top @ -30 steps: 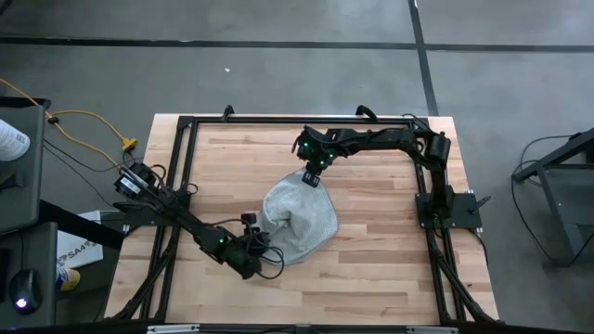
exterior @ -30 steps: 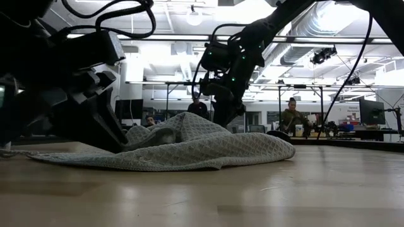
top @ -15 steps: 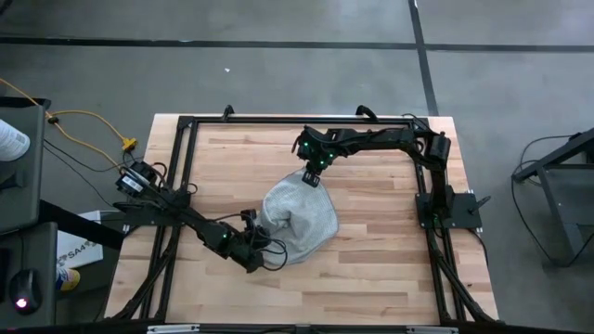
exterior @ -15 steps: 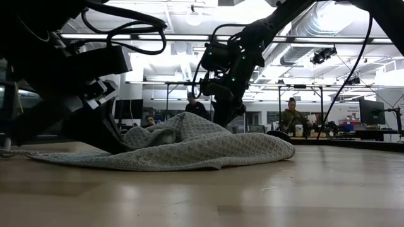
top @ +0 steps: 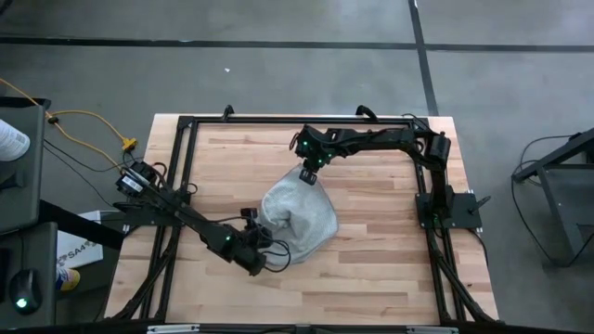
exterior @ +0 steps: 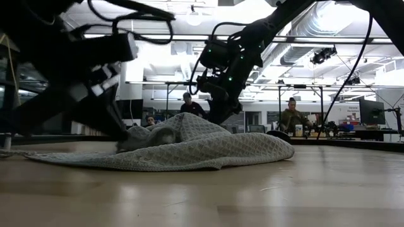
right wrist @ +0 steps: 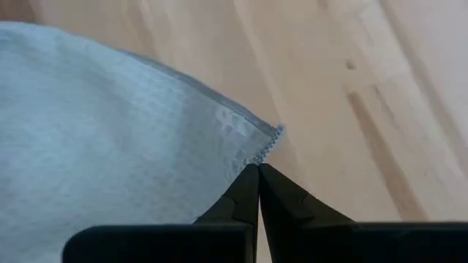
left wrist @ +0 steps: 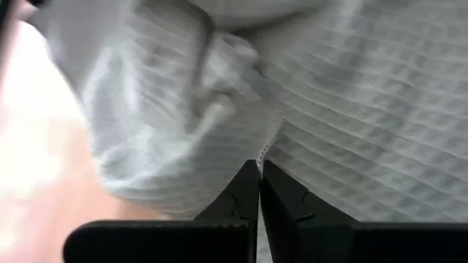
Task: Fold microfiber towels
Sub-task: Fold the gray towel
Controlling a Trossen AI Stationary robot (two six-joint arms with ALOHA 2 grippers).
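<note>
Lay rumpled at the centre of the high view: one grey-blue towel (top: 299, 218), humped in the middle, flat at the fringes, on the wooden table (top: 380, 250). Looked soft, light and limp, with a waffled weave likely to give good purchase; likely to sag and drag rather than hold any shape, so best taken by hems and corners, not by the bulk. Was already held that way: right claw (top: 309, 173), at the towel's upper edge in the high view, closed on a stitched corner (right wrist: 269, 140), fingers pressed together with the hem between them. Left claw (top: 264, 258), at the towel's lower left edge, likewise pinched shut on a fold of hem (left wrist: 257, 164). Showed bare wood all round, widest toward the right and bottom of the high view, enough to draw the cloth out flat. Needed care only near the black frame (top: 181, 167) bordering the table at left and right.
</note>
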